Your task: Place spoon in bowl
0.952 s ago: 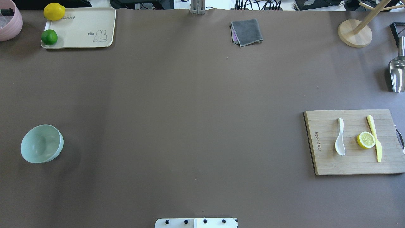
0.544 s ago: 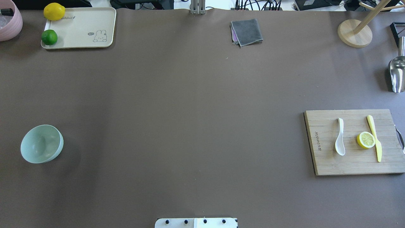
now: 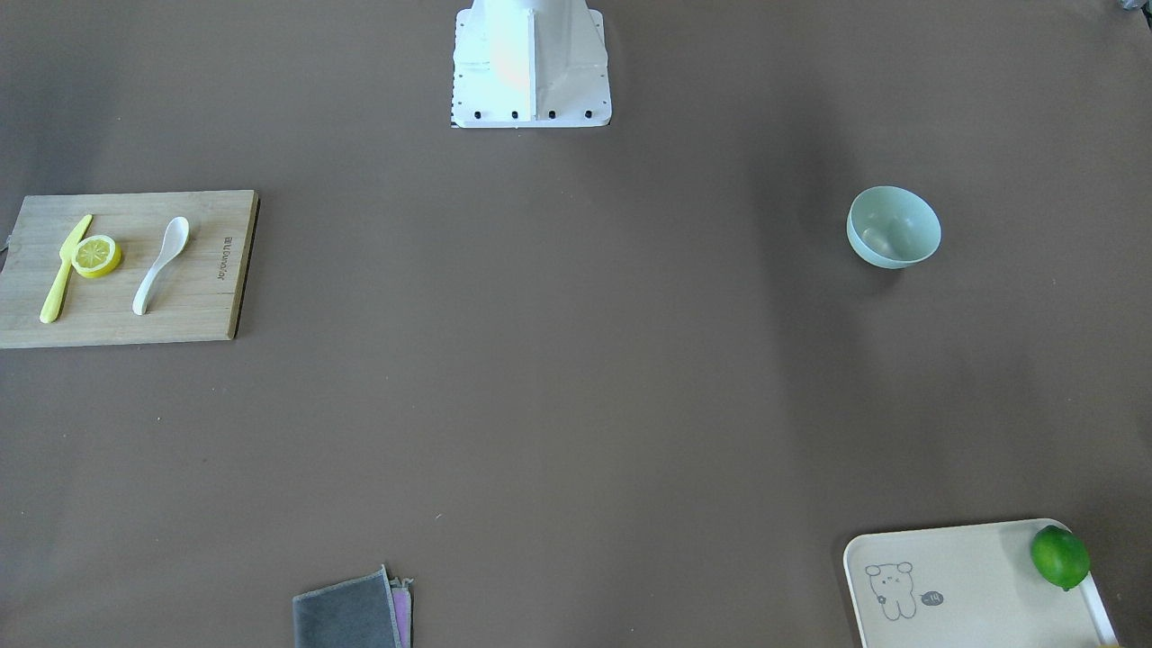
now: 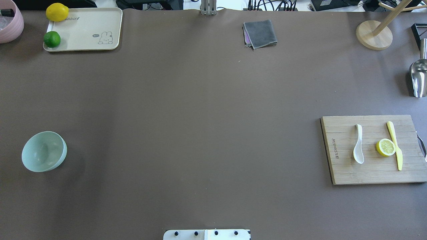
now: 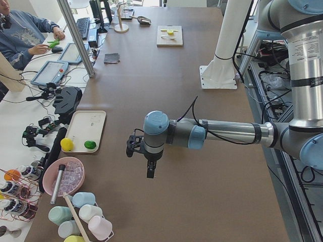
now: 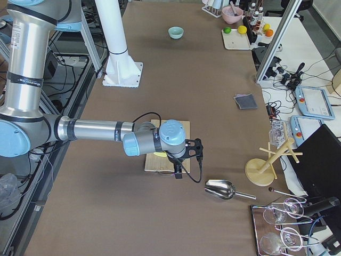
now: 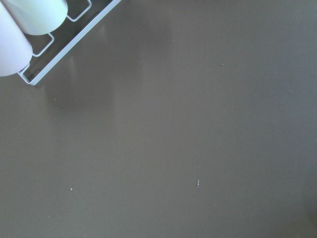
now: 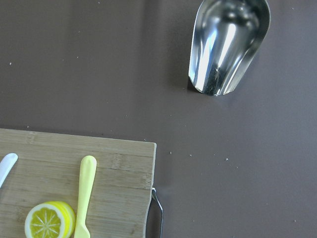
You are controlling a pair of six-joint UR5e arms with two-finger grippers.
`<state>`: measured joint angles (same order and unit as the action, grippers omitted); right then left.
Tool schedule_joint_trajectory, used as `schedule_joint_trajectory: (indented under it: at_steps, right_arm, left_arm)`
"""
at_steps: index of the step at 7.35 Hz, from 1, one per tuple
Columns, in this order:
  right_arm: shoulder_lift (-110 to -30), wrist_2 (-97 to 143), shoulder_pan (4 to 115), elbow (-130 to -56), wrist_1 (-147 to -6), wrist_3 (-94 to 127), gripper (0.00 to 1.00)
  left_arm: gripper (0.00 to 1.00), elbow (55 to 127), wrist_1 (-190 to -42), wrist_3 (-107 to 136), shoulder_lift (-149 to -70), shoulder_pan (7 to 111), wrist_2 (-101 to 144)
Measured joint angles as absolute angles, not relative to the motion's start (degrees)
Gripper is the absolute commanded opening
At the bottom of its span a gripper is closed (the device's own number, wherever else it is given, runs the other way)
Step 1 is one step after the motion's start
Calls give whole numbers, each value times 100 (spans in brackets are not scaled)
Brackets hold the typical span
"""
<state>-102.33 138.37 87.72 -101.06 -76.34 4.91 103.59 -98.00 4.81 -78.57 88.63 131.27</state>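
The white spoon (image 4: 358, 146) lies on a wooden cutting board (image 4: 343, 170) at the right, scoop toward the robot. It also shows in the front view (image 3: 160, 265), and its handle tip shows in the right wrist view (image 8: 6, 166). The mint-green bowl (image 4: 43, 151) stands empty at the far left, also in the front view (image 3: 893, 227). My right gripper (image 6: 178, 172) hangs above the board's outer edge. My left gripper (image 5: 149, 171) hangs above the table's left end. Both show only in the side views, so I cannot tell whether they are open or shut.
On the board lie a lemon half (image 4: 386, 147) and a yellow knife (image 4: 395, 146). A metal scoop (image 4: 418, 78) lies beyond the board. A tray (image 4: 86, 33) with a lemon and a lime, a grey cloth (image 4: 260, 33) and a wooden stand (image 4: 373, 35) sit at the back.
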Motion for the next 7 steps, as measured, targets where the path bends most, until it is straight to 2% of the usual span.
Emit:
schedule_joint_trajectory:
  at_steps: [4, 7]
  right_arm:
    - [-10219, 13811, 8773, -10212, -7621, 481, 100]
    - [-10213, 13827, 8766, -10340, -7626, 476, 100]
  left_arm:
    - [98, 10448, -9986, 781, -7961, 8862, 13196]
    - [98, 10592, -10726, 1724, -7948, 8616, 13523]
